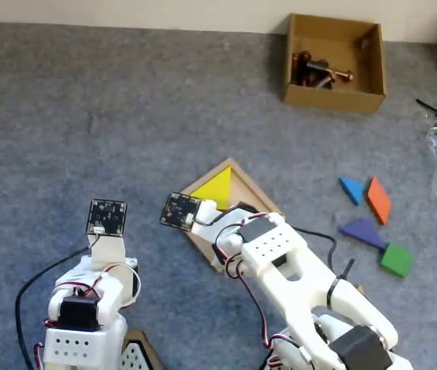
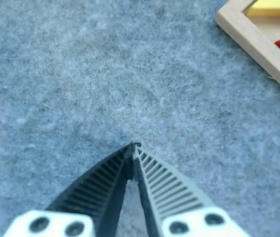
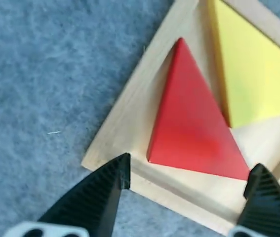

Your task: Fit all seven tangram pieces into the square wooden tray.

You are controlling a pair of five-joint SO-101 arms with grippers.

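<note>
Tray (image 3: 135, 108) holds red triangle (image 3: 194, 128) and yellow triangle (image 3: 248, 74). Right claw (image 3: 191, 170), wide open and empty, straddles the red triangle, likely seating it. Left claw (image 2: 132, 148) is closed on nothing. Next, probably: fetch loose pieces (image 1: 378, 202) near the tray.

6 pieces visible. 4 triangles: yellow triangle (image 1: 216, 187), red triangle (image 3: 194, 128), blue triangle (image 1: 351, 189), purple triangle (image 1: 363, 230). 1 orange parallelogram (image 1: 378, 200), 1 green square (image 1: 396, 259). 1 tray (image 3: 125, 123), 1 cardboard box (image 1: 334, 99).

Open carpet left of the tray, clutter to its right

Open carpet runs from 9 to 12 o'clock of the tray (image 1: 243, 191). The left arm (image 1: 102, 262) stands at 8 o'clock, apart from the tray. The right arm (image 1: 280, 254) covers the tray's 5 o'clock half. Loose pieces (image 1: 378, 200) cluster at 3 o'clock and a box (image 1: 334, 96) sits at 1 o'clock, with a carpet lane between them.
</note>
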